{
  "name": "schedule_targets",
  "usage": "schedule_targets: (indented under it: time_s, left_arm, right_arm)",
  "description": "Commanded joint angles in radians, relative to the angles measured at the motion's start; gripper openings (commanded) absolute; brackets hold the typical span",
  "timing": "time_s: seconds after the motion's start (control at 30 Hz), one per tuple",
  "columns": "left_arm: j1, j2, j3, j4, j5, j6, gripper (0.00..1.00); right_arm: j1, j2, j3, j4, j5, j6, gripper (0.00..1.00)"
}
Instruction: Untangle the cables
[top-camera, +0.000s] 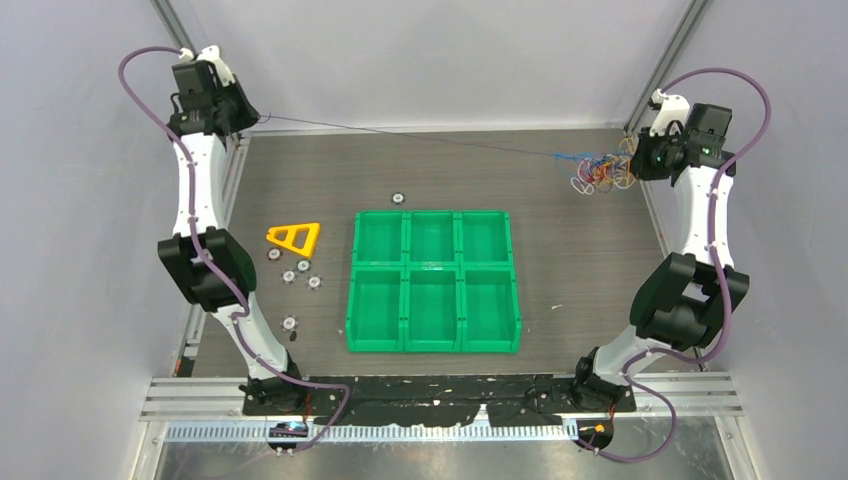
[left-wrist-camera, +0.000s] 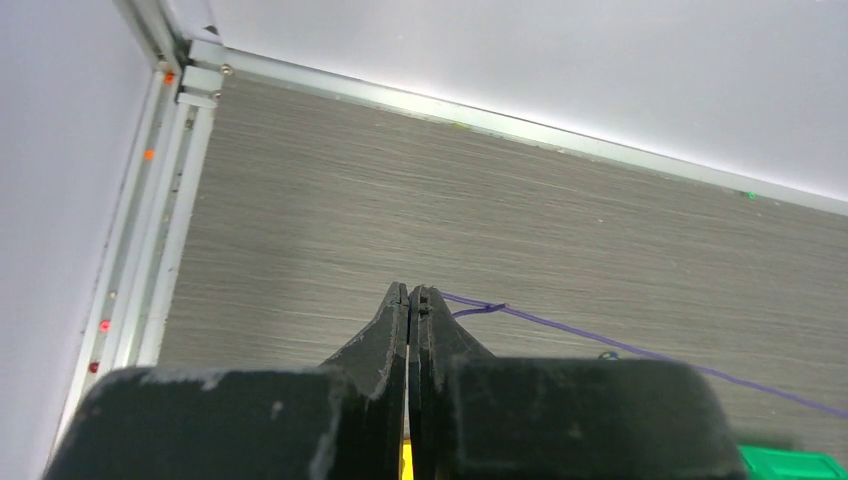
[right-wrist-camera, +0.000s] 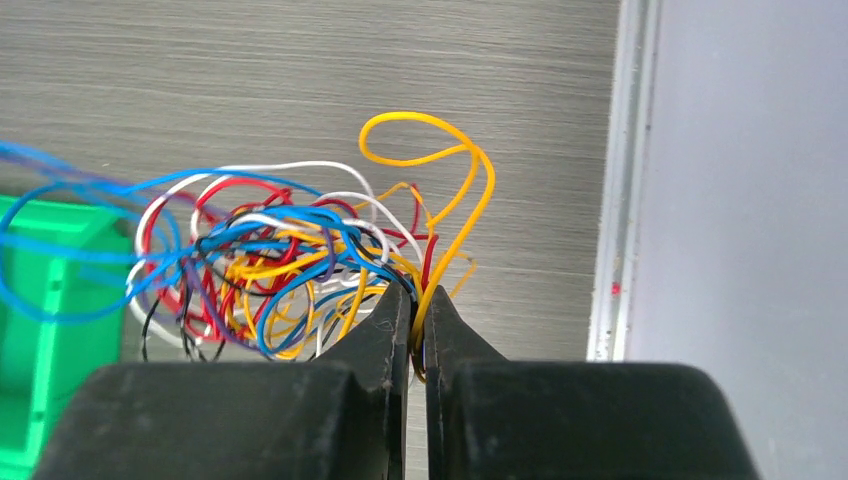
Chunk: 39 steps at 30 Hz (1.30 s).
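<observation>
Top external view: left gripper (top-camera: 255, 120), at ten o'clock, pinches one purple strand (top-camera: 400, 133) stretched taut across the table (top-camera: 600, 260) to the cables (top-camera: 600, 172), a tangled bundle at two o'clock. Right gripper (top-camera: 633, 160) clamps that bundle, seemingly anchoring it so the strand pulls free.

The table (top-camera: 600, 260) was gray w/ wood lines. A green tray (top-camera: 433, 263) sat in the middle, 6 boxes in 2 rows of 3. Left of it lay a yellow triangle (top-camera: 311, 237), w/ small round white discs (top-camera: 289, 276) near it. One more disc (top-camera: 397, 198) lay by the tray's far side.
</observation>
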<state>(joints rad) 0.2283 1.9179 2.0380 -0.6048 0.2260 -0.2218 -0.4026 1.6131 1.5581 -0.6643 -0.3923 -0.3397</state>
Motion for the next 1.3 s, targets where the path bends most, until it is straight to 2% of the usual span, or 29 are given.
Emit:
schedule_targets:
  time_s: [0.0,0.17,0.53,0.7,0.77,0.87,0.97,1.03,1.1,1.2,1.27]
  left_arm:
    - [0.041,-0.075,0.026,0.022,-0.106,0.051,0.0]
    - [0.057,-0.084,0.027,0.027,-0.131,0.061,0.0]
    - [0.109,-0.106,0.039,0.01,-0.179,0.084,0.0]
    - [0.1,-0.117,0.022,0.023,-0.129,0.093,0.0]
    - [0.086,-0.122,0.017,0.045,-0.016,0.106,0.0]
    - [0.02,-0.108,0.037,0.021,0.181,0.141,0.0]
    - [-0.086,-0.097,0.021,-0.017,0.268,0.226,0.0]
    - [-0.147,-0.083,0.01,-0.036,0.292,0.282,0.19]
    - [-0.185,-0.06,0.024,-0.061,0.371,0.312,0.47]
    - [-0.254,-0.04,0.062,-0.068,0.49,0.334,0.77]
    - [-0.298,-0.04,0.067,-0.063,0.572,0.375,0.93]
  right_arm:
    - [-0.022,0.037,0.069,0.036,0.202,-0.062,0.05]
    - [-0.026,0.096,0.056,0.046,0.318,-0.14,0.05]
    - [-0.071,0.164,0.03,0.087,0.414,-0.241,0.05]
    - [-0.052,0.162,0.094,-0.001,0.247,-0.169,0.05]
    - [-0.031,0.149,0.128,-0.056,0.113,-0.13,0.05]
    - [0.009,0.113,0.163,-0.117,-0.175,-0.032,0.05]
    - [0.107,0.083,0.174,-0.123,-0.314,0.039,0.05]
    - [0.171,0.046,0.175,-0.112,-0.369,0.072,0.05]
    - [0.22,0.022,0.178,-0.091,-0.413,0.123,0.05]
    - [0.275,0.002,0.194,-0.055,-0.46,0.164,0.05]
    - [0.299,-0.001,0.211,-0.049,-0.481,0.181,0.05]
